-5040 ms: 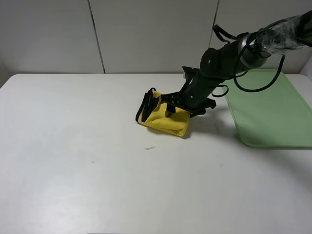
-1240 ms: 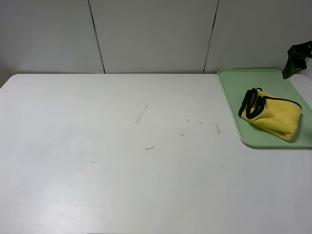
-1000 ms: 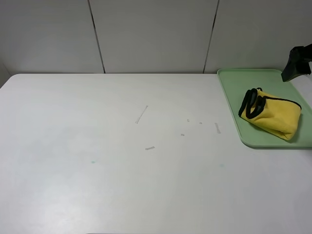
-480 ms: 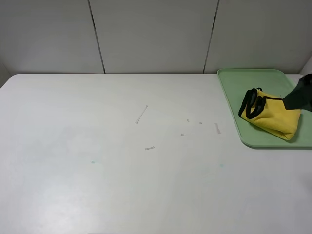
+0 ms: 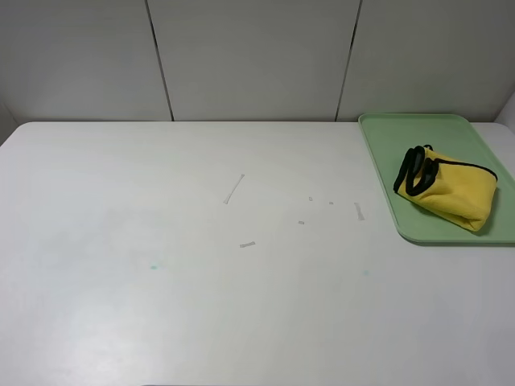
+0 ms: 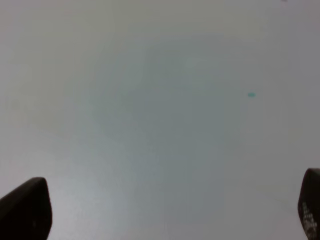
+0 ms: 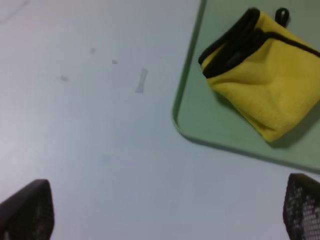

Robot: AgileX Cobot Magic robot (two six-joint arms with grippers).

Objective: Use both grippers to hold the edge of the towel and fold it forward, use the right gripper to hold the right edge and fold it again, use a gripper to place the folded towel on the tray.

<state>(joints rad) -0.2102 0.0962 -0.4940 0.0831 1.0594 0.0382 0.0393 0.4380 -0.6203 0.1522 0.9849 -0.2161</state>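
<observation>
White table (image 5: 161, 322) — green tray (image 5: 386, 161) at its far right corner, small scuff marks (image 5: 234, 188) mid-surface.

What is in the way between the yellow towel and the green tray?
Nothing visible is. The folded towel already lies on the tray, and both hands are open and away from it.
</observation>
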